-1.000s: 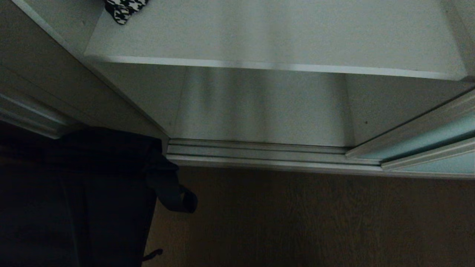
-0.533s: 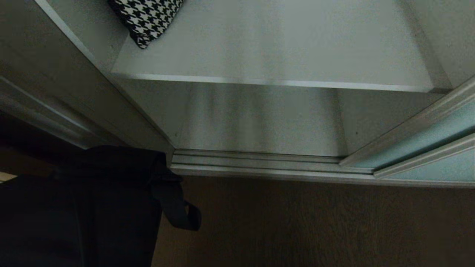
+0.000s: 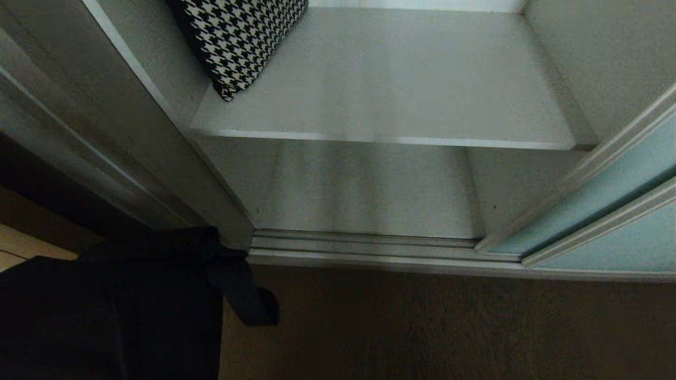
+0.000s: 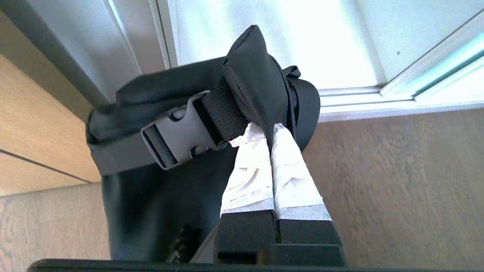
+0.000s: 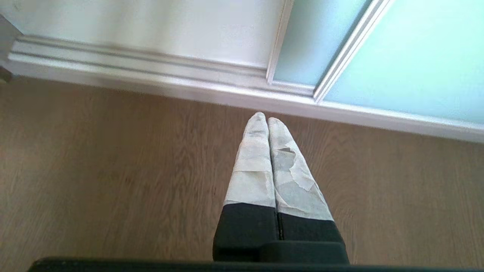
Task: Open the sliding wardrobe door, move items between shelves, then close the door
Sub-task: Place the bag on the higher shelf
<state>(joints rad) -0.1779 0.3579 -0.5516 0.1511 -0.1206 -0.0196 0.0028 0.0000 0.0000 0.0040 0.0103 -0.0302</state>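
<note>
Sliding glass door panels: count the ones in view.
2. Both are slid to the right of the opening: the inner door panel and the outer door panel in front of it. More may lie out of frame.

The right gripper (image 5: 266,121), jaws pressed together, hangs above the wooden floor (image 5: 113,170) near the sliding wardrobe door (image 5: 408,60).

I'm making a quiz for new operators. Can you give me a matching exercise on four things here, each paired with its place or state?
Things:
1. black bag
2. houndstooth cushion
3. sliding wardrobe door
4. right claw

States:
A. shut, holding nothing, above the wooden floor
B. slid aside at the right
C. pinched in the shut left claw
D. lying on a shelf, left side

Pairs: 1-C, 2-D, 3-B, 4-A
</note>
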